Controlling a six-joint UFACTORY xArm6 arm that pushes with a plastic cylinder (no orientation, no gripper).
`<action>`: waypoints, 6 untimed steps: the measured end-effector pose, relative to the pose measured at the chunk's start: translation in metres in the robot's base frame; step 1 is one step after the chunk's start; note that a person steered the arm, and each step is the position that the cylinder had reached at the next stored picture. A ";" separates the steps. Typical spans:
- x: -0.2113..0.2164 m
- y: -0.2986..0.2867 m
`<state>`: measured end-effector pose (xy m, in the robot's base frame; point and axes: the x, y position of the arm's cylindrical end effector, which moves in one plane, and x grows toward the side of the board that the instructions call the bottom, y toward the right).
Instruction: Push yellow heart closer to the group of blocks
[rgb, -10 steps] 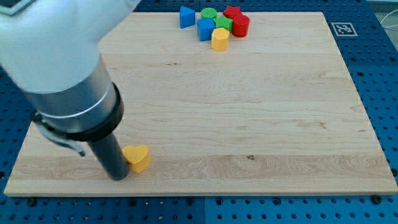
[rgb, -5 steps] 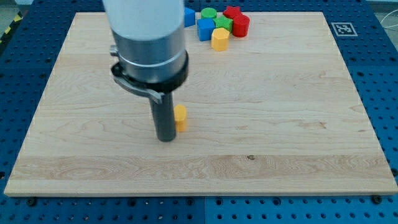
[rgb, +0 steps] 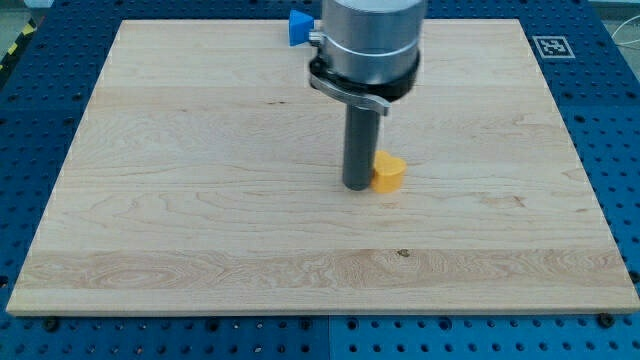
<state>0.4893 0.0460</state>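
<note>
The yellow heart (rgb: 389, 172) lies on the wooden board (rgb: 200, 200) a little right of its middle. My tip (rgb: 357, 187) stands on the board right against the heart's left side. The group of blocks at the view's top is almost wholly hidden behind the arm; only a blue block (rgb: 299, 26) shows at the arm's left edge.
The arm's thick grey body (rgb: 368, 45) covers the top middle of the board. A square marker tag (rgb: 550, 46) sits just right of the board's top right corner. A blue perforated table (rgb: 620, 150) surrounds the board.
My tip and the yellow heart have moved together from the board's lower left to right of its middle. The arm now covers the group of blocks.
</note>
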 end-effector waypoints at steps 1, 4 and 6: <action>0.008 0.028; -0.005 0.093; -0.025 0.045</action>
<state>0.4646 0.0910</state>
